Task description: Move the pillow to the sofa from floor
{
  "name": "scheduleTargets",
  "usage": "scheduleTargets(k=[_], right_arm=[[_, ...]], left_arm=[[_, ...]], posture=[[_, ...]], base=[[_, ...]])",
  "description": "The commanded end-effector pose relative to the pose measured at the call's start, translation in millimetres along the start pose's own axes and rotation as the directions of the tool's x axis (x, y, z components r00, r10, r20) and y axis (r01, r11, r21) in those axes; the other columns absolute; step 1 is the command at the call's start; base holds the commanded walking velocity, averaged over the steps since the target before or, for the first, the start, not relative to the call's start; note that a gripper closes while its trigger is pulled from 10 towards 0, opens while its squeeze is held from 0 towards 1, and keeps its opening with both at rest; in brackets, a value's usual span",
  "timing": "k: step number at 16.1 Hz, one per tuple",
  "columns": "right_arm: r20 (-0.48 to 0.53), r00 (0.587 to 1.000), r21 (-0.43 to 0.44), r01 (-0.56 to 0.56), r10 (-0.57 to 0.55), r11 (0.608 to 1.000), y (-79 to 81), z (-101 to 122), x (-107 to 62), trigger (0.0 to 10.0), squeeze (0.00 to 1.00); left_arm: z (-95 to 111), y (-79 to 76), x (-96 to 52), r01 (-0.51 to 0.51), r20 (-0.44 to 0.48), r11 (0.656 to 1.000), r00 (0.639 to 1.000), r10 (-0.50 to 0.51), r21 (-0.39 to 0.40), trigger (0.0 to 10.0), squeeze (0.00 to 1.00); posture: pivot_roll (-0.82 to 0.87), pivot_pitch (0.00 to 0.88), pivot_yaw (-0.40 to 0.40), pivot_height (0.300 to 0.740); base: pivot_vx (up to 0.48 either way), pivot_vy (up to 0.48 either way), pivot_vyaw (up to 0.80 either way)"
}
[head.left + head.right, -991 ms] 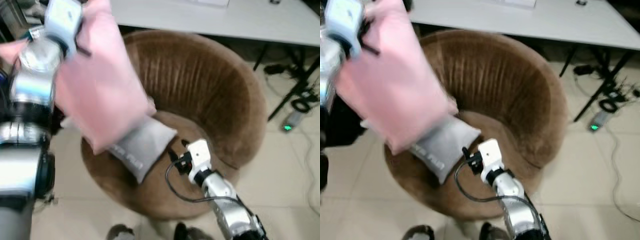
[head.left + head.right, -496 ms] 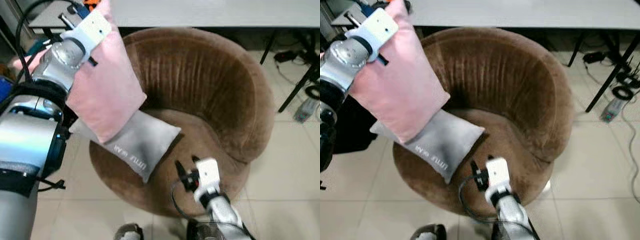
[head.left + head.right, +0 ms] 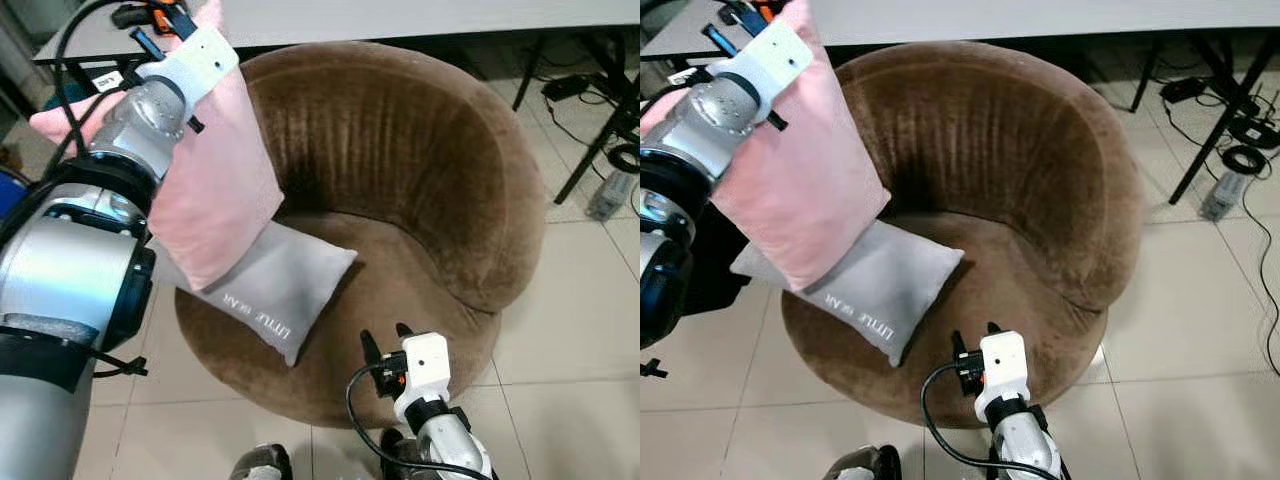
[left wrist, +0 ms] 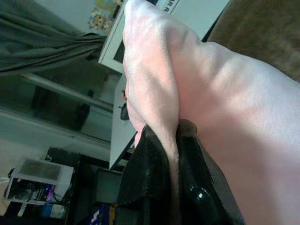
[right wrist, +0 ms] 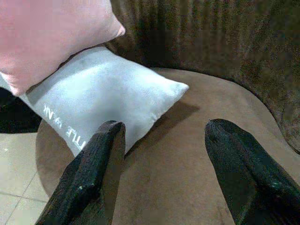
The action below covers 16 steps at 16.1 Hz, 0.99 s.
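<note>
Our left hand (image 4: 161, 154), pinching the pink pillow (image 3: 215, 190), has lowered it toward the sofa (image 3: 420, 170) beside the grey pillow (image 3: 275, 285); our right hand (image 5: 164, 154) waits wide open.

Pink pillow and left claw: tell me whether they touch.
Touching. The left wrist view shows the left claw with its black fingers pinching a fold of the pink pillow between them.

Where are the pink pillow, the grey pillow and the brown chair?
pink pillow (image 3: 800, 210), right eye view, middle of its face
grey pillow (image 3: 875, 285), right eye view, bare centre of the cover
brown chair (image 3: 400, 150), left eye view, inner backrest
</note>
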State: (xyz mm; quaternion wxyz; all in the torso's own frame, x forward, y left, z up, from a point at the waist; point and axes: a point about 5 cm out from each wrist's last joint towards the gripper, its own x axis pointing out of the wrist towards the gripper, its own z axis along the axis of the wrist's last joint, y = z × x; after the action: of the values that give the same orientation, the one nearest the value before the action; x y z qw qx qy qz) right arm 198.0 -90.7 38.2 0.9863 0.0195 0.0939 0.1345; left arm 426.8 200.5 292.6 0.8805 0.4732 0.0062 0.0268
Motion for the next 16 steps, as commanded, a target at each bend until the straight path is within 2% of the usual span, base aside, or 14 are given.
scheduleTargets(k=[1,2,3,4,7,10,12,13,14,16], right_arm=[[-0.016,1.0,0.001,-0.011,0.011,1.0,5.7,0,-1.1,10.0,0.0],[-0.017,1.0,0.001,-0.01,0.01,1.0,5.5,0,-1.1,10.0,0.0],[-0.019,1.0,-0.002,-0.009,0.009,1.0,3.9,0,-0.4,10.0,0.0],[-0.021,1.0,-0.003,-0.007,0.007,1.0,2.8,1,-0.4,10.0,0.0],[-0.023,1.0,-0.007,-0.009,0.009,1.0,3.5,1,1.1,10.0,0.0],[-0.024,1.0,0.001,0.009,-0.009,1.0,4.3,1,0.0,10.0,0.0],[-0.027,0.999,0.01,0.024,-0.024,1.0,7.0,-1,-3.4,10.0,0.0],[-0.032,0.999,0.014,0.037,-0.037,0.999,7.9,-2,-6.7,10.0,0.0],[-0.034,0.998,0.017,0.045,-0.044,0.999,7.8,-2,-8.4,10.0,0.0],[-0.055,0.995,0.026,0.083,-0.081,0.996,7.9,-5,-21.9,10.0,0.0]], left_arm=[[-2,8.2,-0.2,-0.024,-0.024,0.999,0.999,0.023,-0.039,10.0,0.0],[-3,8.6,-0.3,-0.026,-0.027,0.998,0.999,0.025,-0.054,10.0,0.0],[3,17.8,-0.1,-0.05,-0.01,0.989,0.999,0.049,-0.139,10.0,0.0],[13,26.6,-0.1,-0.068,0.016,0.985,0.997,0.071,-0.158,10.0,0.0],[55,45.0,-1.2,-0.099,0.123,0.981,0.985,0.12,-0.17,10.0,0.0],[81,52.6,-3.9,-0.102,0.198,0.974,0.97,0.143,-0.203,10.0,0.0],[95,37.3,-3.6,-0.073,0.242,0.991,0.965,0.099,-0.112,10.0,0.0],[96,16.4,-2.0,-0.04,0.25,0.999,0.967,0.047,-0.034,10.0,0.0],[95,7.0,-1.4,-0.022,0.247,1.0,0.969,0.022,-0.003,10.0,0.0],[74,-43.3,-0.1,0.117,0.179,0.991,0.976,-0.127,0.065,10.0,0.0]], posture=[[-0.2,0.159,0.129,0.74],[-0.2,0.159,0.129,0.74],[-0.2,0.157,0.124,0.74],[-0.19,0.158,0.124,0.74],[-0.2,0.159,0.131,0.74],[-0.22,0.162,0.147,0.74],[-0.24,0.174,0.166,0.74],[-0.27,0.188,0.175,0.74],[-0.28,0.192,0.176,0.74],[-0.33,0.23,0.182,0.74]], base=[[0.0,0.0,0.0],[0.0,0.0,0.0],[0.0,0.0,0.0],[0.0,0.0,0.0],[0.0,0.0,0.0],[0.0,0.0,0.0],[0.0,0.0,0.0],[0.0,0.0,0.0],[0.0,0.0,0.0],[0.0,0.0,0.0]])
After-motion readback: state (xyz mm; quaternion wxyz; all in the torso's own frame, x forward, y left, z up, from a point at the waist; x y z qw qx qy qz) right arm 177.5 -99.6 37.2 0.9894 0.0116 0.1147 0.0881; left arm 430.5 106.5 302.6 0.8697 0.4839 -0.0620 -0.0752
